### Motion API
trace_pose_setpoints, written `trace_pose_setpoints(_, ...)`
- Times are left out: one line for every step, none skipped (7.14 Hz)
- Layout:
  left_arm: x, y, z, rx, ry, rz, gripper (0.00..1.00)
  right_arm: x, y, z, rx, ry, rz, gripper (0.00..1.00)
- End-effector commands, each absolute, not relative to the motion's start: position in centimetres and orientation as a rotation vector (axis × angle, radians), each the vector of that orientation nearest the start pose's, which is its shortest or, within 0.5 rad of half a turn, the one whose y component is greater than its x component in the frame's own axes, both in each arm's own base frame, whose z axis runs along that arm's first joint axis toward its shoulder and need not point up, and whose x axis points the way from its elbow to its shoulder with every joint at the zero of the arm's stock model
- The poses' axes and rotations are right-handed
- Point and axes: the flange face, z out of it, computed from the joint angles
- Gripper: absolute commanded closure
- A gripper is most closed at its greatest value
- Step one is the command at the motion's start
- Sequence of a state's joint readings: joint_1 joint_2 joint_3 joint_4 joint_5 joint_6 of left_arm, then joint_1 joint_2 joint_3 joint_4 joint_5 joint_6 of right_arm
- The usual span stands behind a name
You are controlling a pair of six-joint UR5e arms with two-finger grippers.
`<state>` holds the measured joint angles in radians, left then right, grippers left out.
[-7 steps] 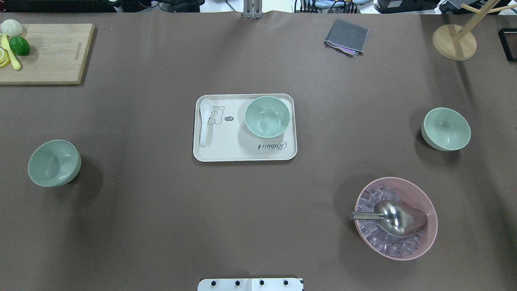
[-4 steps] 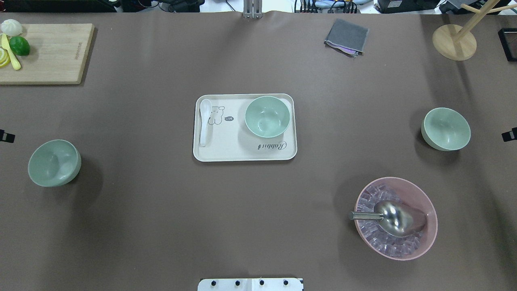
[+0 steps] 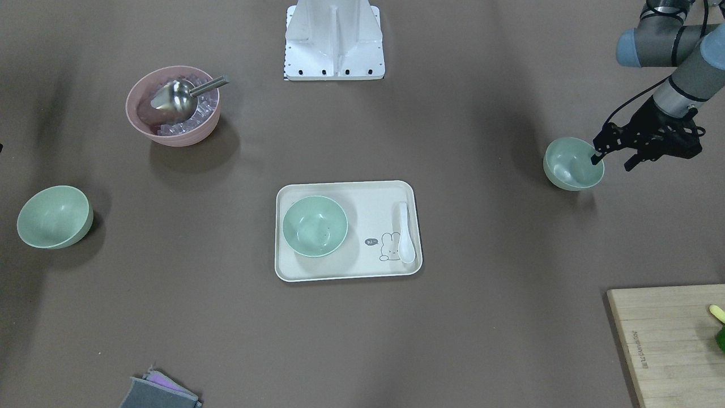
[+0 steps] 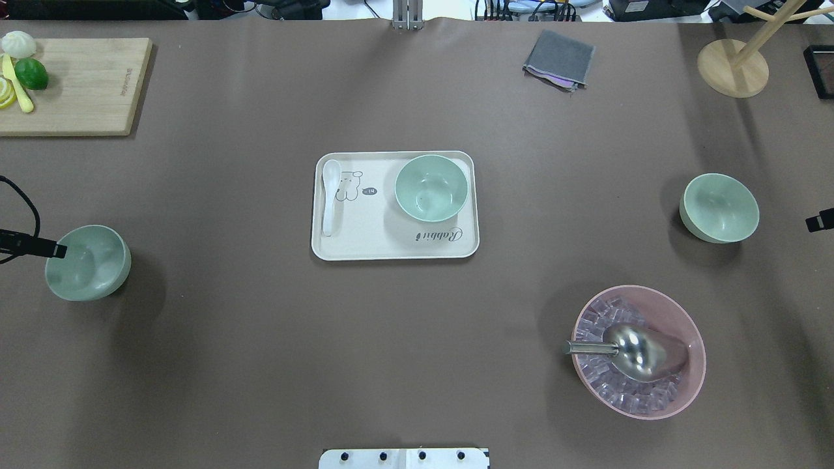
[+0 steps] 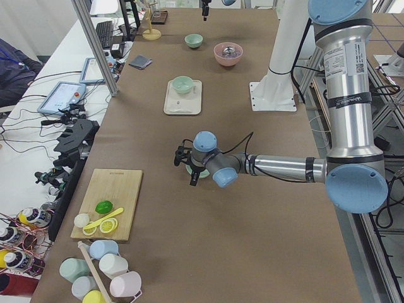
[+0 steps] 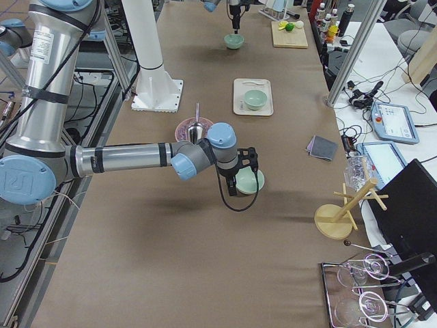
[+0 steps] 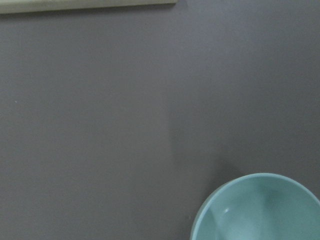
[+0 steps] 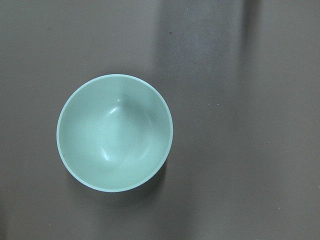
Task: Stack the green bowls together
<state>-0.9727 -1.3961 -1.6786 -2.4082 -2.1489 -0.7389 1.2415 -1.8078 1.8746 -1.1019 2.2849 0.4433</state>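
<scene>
Three pale green bowls stand apart. One green bowl (image 4: pixel 431 187) sits on the cream tray (image 4: pixel 365 247). The left green bowl (image 4: pixel 88 262) stands on the table; in the front view (image 3: pixel 573 163) my left gripper (image 3: pixel 612 162) is open at its outer side, with one finger (image 4: pixel 40 247) over the rim. The right green bowl (image 4: pixel 719 208) stands alone and shows left of the middle in the right wrist view (image 8: pixel 115 132). Of my right gripper only a black tip (image 4: pixel 819 223) shows at the overhead view's edge, apart from that bowl; I cannot tell whether it is open or shut.
A pink bowl (image 4: pixel 684 319) with ice and a metal scoop (image 4: pixel 635 352) stands front right. A white spoon (image 4: pixel 331 195) lies on the tray. A cutting board (image 4: pixel 78 85) with fruit, a grey cloth (image 4: pixel 559 58) and a wooden stand (image 4: pixel 733 68) are at the far edge.
My left gripper has come in from the left edge up to the left green bowl's rim. The right gripper's tip has appeared at the right edge. The bowls have not moved.
</scene>
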Motion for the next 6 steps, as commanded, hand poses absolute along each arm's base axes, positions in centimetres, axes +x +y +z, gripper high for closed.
trace_pose_setpoints(19.14, -41.17, 60.03, 0.244, 0.889, 0.106, 0.46, -6.98, -41.46, 56.43, 0.211, -0.835, -0.084, 0.00)
trace_pose_setpoints(19.39, -41.05, 60.11, 0.241, 0.889, 0.113, 0.53, -6.99, -41.45, 56.42, 0.210, -0.836, -0.084, 0.00)
trace_pose_setpoints(19.45, -41.02, 60.11, 0.240, 0.889, 0.114, 0.57, -6.99, -41.45, 56.42, 0.210, -0.836, -0.084, 0.00)
trace_pose_setpoints(19.68, -40.99, 60.04, 0.239, 0.890, 0.119, 0.64, -6.98, -41.46, 56.43, 0.211, -0.835, -0.084, 0.00)
trace_pose_setpoints(19.81, -40.93, 59.96, 0.239, 0.892, 0.122, 0.69, -6.98, -41.46, 56.43, 0.211, -0.835, -0.083, 0.00)
trace_pose_setpoints(19.91, -40.95, 59.89, 0.240, 0.893, 0.125, 0.75, -6.98, -41.46, 56.43, 0.211, -0.835, -0.083, 0.00)
